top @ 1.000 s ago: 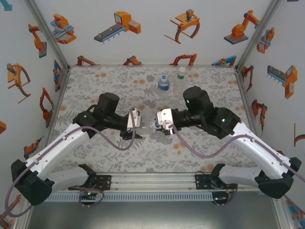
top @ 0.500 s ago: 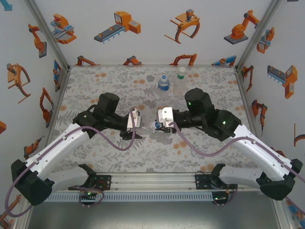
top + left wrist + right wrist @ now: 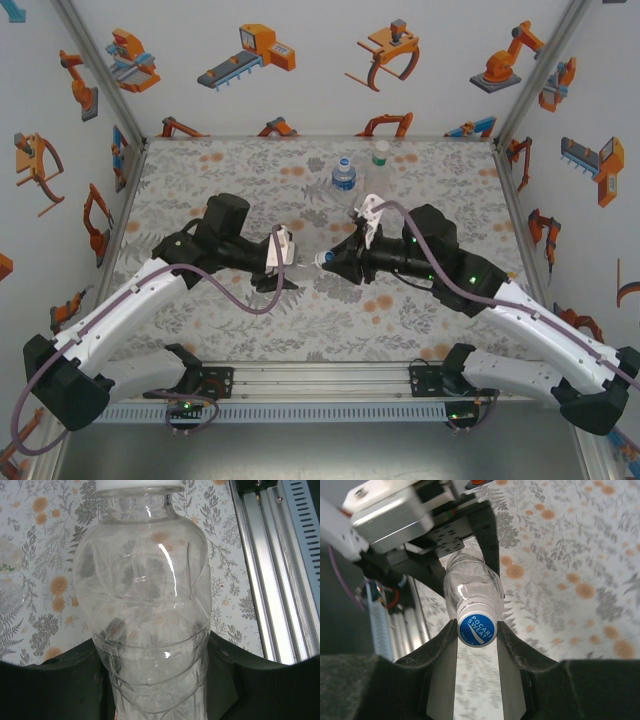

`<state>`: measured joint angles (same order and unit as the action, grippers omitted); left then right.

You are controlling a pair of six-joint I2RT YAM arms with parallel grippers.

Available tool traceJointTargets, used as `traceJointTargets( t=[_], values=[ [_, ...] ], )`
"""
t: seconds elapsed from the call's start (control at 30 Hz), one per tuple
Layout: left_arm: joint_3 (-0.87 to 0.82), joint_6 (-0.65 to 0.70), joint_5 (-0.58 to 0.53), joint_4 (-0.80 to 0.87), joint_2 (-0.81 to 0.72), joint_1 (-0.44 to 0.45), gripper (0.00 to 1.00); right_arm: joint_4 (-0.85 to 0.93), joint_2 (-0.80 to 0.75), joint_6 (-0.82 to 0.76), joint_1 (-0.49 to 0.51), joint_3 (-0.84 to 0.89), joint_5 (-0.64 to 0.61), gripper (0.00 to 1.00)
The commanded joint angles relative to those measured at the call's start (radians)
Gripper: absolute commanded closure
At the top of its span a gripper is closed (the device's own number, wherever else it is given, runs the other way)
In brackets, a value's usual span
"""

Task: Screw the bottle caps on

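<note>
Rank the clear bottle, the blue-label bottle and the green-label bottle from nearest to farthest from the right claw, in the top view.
1. Clear bottle: its cap sits in the right claw, mid-table.
2. Blue-label bottle: standing behind, toward the back.
3. Green-label bottle: farthest, back edge, right of the blue one.

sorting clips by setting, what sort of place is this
Probably a small enclosed robot test cell in a lab, not a home or factory floor. The walls are white panels printed with orange robot cartoons, an aluminium rail runs along the near edge, and a floral mat forms the work surface.
</note>
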<state>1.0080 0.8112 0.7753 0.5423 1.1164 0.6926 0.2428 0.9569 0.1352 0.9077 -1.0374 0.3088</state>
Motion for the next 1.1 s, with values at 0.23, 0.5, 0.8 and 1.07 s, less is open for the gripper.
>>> traceJointTargets(
  t=[0.23, 0.5, 0.8, 1.07],
  values=[
    [0.012, -0.035, 0.039, -0.069, -0.027, 0.005, 1.0, 0.057, 0.041, 0.942, -0.015, 0.028, -0.385, 1.0],
    [0.009, -0.053, -0.006, -0.082, -0.021, 0.007, 1.0, 0.044, 0.1, 1.156, -0.017, 0.012, -0.349, 1.0],
    [0.015, -0.052, -0.031, -0.071, -0.008, 0.006, 1.0, 0.205, 0.089, 0.912, -0.036, -0.113, -0.367, 0.61],
    [0.054, -0.042, -0.003, -0.005, 0.029, 0.002, 1.0, 0.287, 0.07, 0.534, -0.041, -0.221, -0.341, 0.49]
  ],
)
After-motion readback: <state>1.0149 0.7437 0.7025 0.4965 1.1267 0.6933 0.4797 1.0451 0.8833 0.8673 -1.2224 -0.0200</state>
